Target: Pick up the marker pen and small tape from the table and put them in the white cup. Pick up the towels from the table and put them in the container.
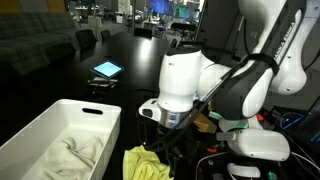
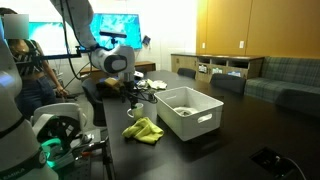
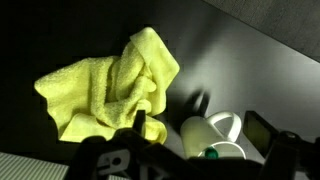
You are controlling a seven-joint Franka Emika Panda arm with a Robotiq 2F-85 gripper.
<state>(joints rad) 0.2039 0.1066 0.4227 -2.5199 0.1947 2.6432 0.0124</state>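
Yellow towel [image 3: 105, 85] crumpled on table [image 3: 250, 70] — white cup [image 3: 197, 131] beside — jaws above.

A yellow towel [image 3: 110, 85], white cup [image 3: 207, 133], white container [image 1: 106, 135] holding a pale towel [image 1: 75, 150], black table [image 1: 60, 70]

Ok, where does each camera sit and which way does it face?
Exterior view: close beside the arm, looking over the white container across the table.
Exterior view: farther off, facing the arm, white container side-on.
Wrist view: looks down at yellow towel and white cup; fingers at bottom.
Shared: the yellow towel, in all three.
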